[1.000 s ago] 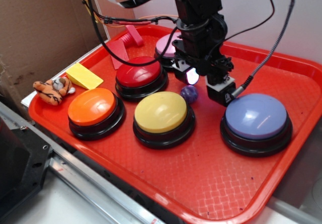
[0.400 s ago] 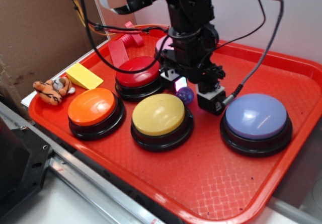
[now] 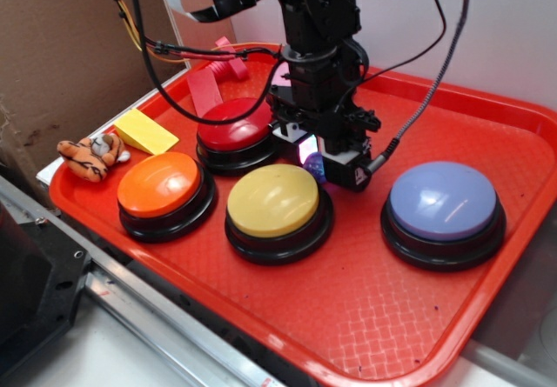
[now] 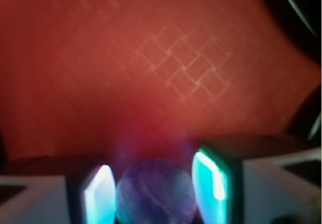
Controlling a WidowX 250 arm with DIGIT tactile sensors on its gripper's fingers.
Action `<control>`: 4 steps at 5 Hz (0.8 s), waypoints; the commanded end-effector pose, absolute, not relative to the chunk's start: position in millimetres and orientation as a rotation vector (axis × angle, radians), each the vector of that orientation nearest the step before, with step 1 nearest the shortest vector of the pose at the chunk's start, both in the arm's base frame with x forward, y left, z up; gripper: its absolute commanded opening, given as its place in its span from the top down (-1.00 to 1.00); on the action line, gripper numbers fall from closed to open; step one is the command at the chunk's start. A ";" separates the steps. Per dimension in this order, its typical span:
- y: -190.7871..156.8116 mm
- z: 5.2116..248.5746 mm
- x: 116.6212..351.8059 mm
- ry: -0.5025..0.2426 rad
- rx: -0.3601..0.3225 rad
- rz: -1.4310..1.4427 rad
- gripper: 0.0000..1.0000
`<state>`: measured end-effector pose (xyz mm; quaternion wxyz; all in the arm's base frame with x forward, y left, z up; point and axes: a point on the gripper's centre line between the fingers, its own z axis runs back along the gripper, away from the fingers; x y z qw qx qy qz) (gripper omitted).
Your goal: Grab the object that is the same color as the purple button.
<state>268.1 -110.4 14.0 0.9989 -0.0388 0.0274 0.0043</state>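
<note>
Red waffle-textured plastic forms the tray (image 3: 365, 309), set on a pale bench with brown cardboard (image 3: 61, 56) behind and a white wall to the right. Low between the yellow button (image 3: 271, 199) and the purple button (image 3: 443, 201), the gripper (image 4: 158, 194) brackets the purple ball (image 4: 155, 193); its glowing pads seem to touch it, though blur leaves the hold uncertain.
</note>
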 end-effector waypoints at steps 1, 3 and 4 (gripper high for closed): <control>-101.7 70.8 299.3 -0.027 -0.046 0.075 1.00; -81.7 156.9 314.9 -0.115 -0.058 0.107 1.00; -79.8 191.4 305.1 -0.186 -0.058 0.096 1.00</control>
